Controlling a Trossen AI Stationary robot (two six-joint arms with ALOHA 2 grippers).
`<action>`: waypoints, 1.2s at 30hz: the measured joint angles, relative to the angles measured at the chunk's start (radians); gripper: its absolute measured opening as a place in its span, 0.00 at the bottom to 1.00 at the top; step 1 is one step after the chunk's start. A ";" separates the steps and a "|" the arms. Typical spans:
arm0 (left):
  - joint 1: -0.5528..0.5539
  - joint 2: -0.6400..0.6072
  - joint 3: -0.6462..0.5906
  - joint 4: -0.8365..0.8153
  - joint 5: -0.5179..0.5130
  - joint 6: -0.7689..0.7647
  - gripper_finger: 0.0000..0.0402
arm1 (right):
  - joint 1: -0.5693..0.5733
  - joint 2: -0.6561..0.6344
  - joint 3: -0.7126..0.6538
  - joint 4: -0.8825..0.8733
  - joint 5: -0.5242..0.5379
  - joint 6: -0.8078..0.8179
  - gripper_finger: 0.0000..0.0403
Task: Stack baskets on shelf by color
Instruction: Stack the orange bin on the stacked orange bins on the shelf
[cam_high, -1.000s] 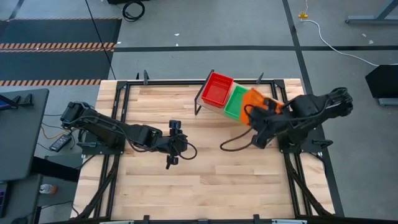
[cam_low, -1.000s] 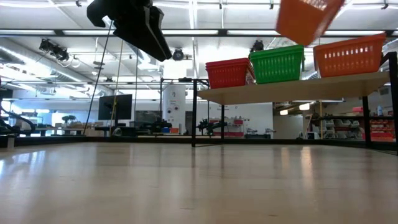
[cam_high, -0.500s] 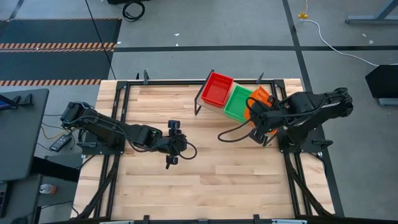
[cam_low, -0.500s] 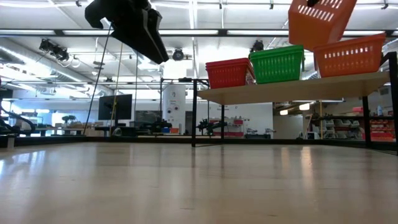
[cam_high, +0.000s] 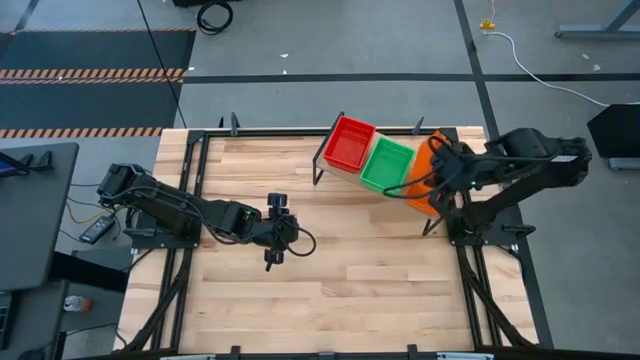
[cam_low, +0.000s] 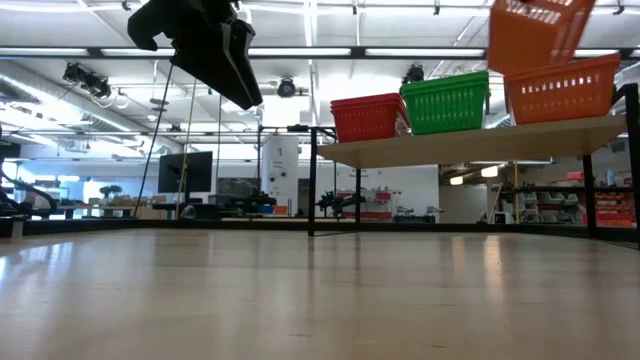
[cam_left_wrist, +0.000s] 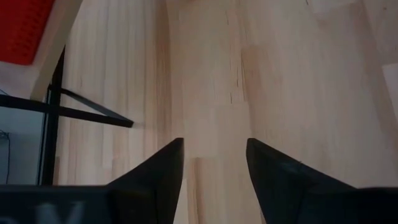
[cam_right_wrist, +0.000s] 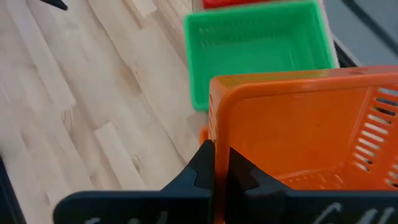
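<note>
My right gripper (cam_right_wrist: 214, 167) is shut on an orange basket (cam_right_wrist: 298, 130) and holds it in the air above the shelf's right end. Below it, an orange basket (cam_low: 560, 88) rests by its bottom on the tilted shelf board (cam_low: 480, 143), beside a green basket (cam_low: 447, 102) and a red basket (cam_low: 368, 117). From above, red (cam_high: 348, 142), green (cam_high: 385, 163) and orange (cam_high: 420, 185) lie in a row. My left gripper (cam_left_wrist: 214, 174) is open and hangs over bare tabletop left of the shelf (cam_high: 275, 232). My right gripper pinches one side wall of the orange basket at its rim (cam_right_wrist: 219, 134), with one finger inside the basket and one outside. The basket is lifted clear and tilted (cam_low: 535, 35), just above the orange basket on the shelf.
The shelf stands on thin black legs (cam_low: 311, 185) near the table's far edge. A black frame runs around the wooden tabletop (cam_high: 330, 300), whose near half is bare wood. Cables trail from both arms.
My right gripper has carried the orange basket toward the table's right edge, from above the green basket to above the orange one at the shelf's right end. The basket has stayed tilted. My left gripper has barely moved.
</note>
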 joint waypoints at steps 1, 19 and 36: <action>0.000 0.000 0.000 -0.001 0.000 0.000 0.45 | 0.000 -0.021 -0.023 0.000 -0.009 0.013 0.02; 0.000 0.000 0.000 0.001 0.000 -0.021 0.43 | -0.004 -0.134 -0.274 0.000 -0.077 0.057 0.05; 0.000 0.000 0.000 0.003 0.000 -0.026 0.43 | -0.004 -0.105 -0.276 0.007 0.012 0.113 0.47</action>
